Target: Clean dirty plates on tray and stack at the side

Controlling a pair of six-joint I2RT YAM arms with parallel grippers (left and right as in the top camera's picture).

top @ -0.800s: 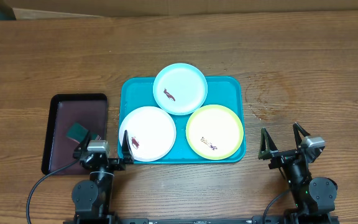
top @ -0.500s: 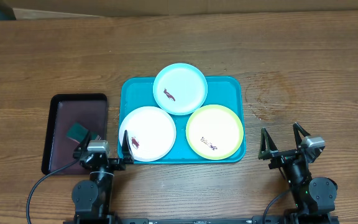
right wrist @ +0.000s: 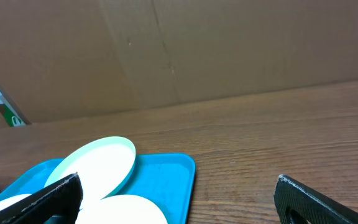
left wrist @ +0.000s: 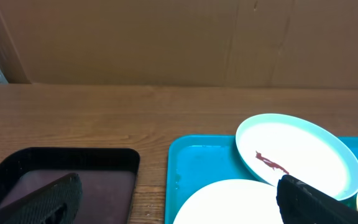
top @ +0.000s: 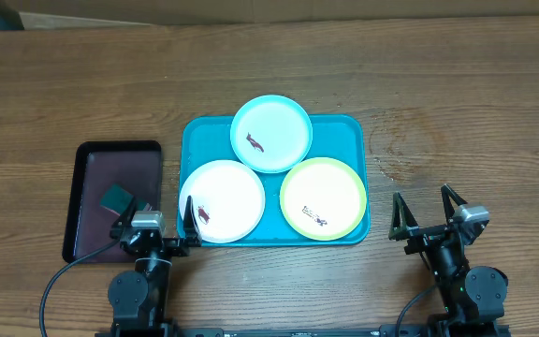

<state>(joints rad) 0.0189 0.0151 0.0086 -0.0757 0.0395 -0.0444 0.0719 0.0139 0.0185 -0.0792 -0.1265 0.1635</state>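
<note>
A teal-blue tray point(top: 342, 131) lies mid-table and carries three plates. The pale blue plate point(top: 270, 133) at the back has a brown-red smear. The white plate point(top: 223, 201) at front left is smeared near its left edge. The yellow-green plate point(top: 323, 198) at front right has a small smear near its front. My left gripper point(top: 158, 221) stands open at the table's front, beside the white plate's left edge and holding nothing. My right gripper point(top: 424, 210) stands open at the front right, apart from the tray, also with nothing in it.
A dark maroon-black tray point(top: 115, 197) lies left of the teal tray, with a small dark green block point(top: 117, 197) in it. A cardboard wall point(left wrist: 166, 37) runs along the table's far edge. Bare wooden table point(top: 466, 112) spreads to the right.
</note>
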